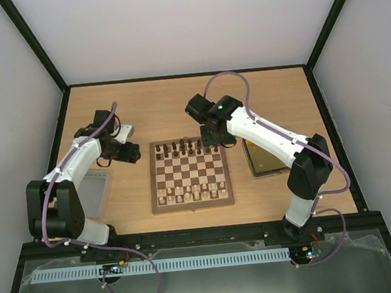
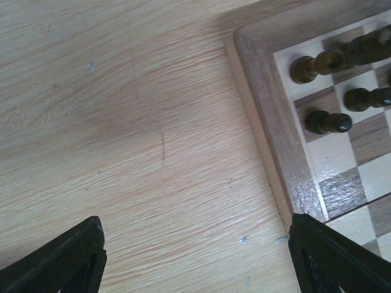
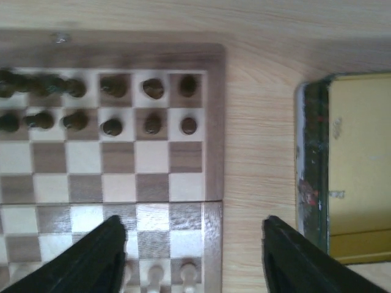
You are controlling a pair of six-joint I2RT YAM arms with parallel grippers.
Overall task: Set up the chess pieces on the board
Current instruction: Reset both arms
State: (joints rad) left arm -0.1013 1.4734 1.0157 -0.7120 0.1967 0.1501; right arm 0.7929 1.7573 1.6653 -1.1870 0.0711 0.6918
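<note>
Both of my end effectors hold nothing. The right end effector [image 3: 194, 250] hangs over the far right part of the board [image 1: 189, 169], its fingers partly spread with bare squares, a few pale pieces and the board's edge between them. The left end effector [image 2: 195, 256] stands wide open over the bare worktop [image 2: 122, 122], just off the board's far left corner.

The board lies in the middle of the worktop. The dark pieces [image 3: 153, 88] stand on its two far rows and the pale pieces [image 3: 188, 273] on its two near rows.

I judge each piece to be light, hard and smooth, narrow for its height, so a nudge would tip or roll it. I would come straight down and pinch around the upper stem, below the head, with a gentle squeeze. The neighbours stand close, so my fingers must slip between them without brushing any.

Much is unclear. In the top view my right arm covers the board's far right corner. In the right wrist view the dark pieces toward the left blur together, so I cannot tell their kinds or whether each sits on its proper square. My own fingers cut off most of the pale rows. The yellow tray [image 3: 360, 165] beside the board is partly hidden by my right arm in the top view, but no piece lies in the part I can see.
</note>
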